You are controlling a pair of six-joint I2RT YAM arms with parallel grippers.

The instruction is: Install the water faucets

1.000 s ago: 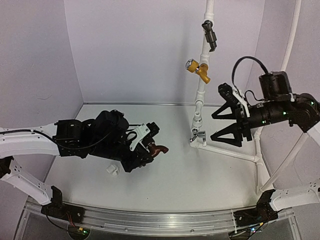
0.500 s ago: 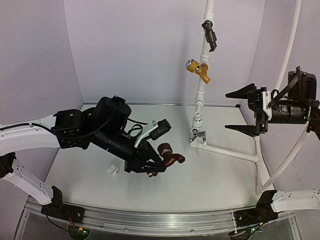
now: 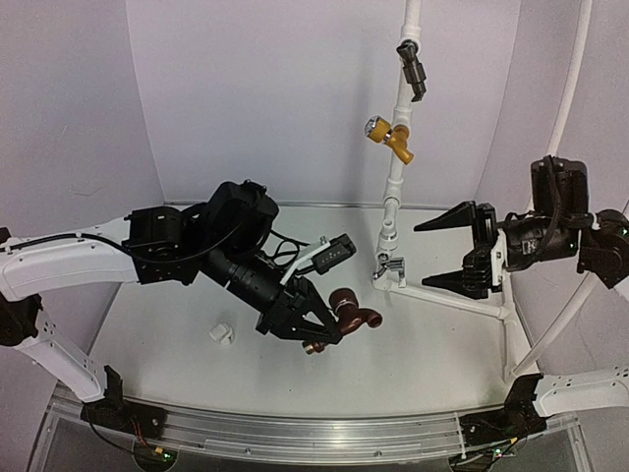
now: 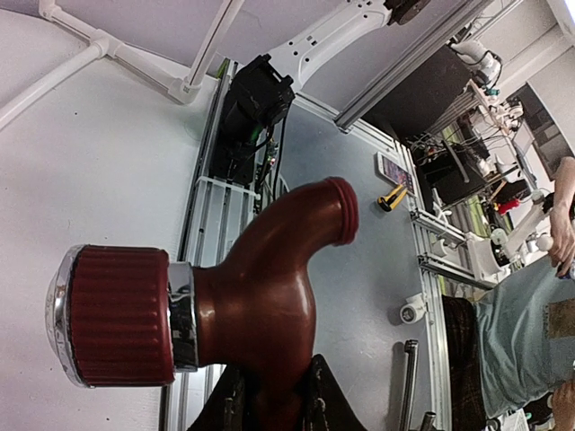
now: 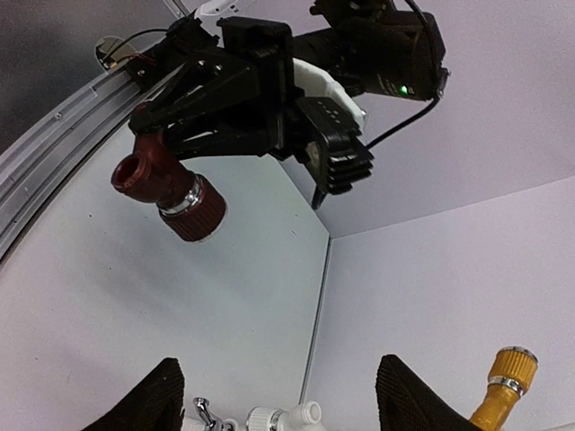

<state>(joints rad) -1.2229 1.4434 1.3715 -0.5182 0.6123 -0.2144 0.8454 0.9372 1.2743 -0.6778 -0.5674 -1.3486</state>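
Observation:
The reddish-brown water faucet [image 3: 352,315] hangs above the table middle, held in my left gripper [image 3: 324,324]. In the left wrist view the faucet [image 4: 260,296] fills the frame, ribbed knob to the left, spout up, its stem clamped between the fingers. The right wrist view shows the faucet [image 5: 171,193] from afar. My right gripper [image 3: 454,251] is open and empty, right of the white pipe stand [image 3: 393,197], fingers pointing left toward a pipe end [image 5: 286,416] and a small chrome lever [image 3: 391,265]. A white elbow fitting [image 3: 222,334] lies on the table at left.
The pipe stand carries a yellow-brass valve [image 3: 389,136] and a dark grey-black valve [image 3: 413,67] higher up. A diagonal white pipe [image 3: 452,298] runs along the table to the right. White frame tubes [image 3: 570,88] stand at the right wall.
My left gripper has carried the faucet to the right, toward the pipe stand. My right gripper swung away to the right, then came back toward the pipe, still open.

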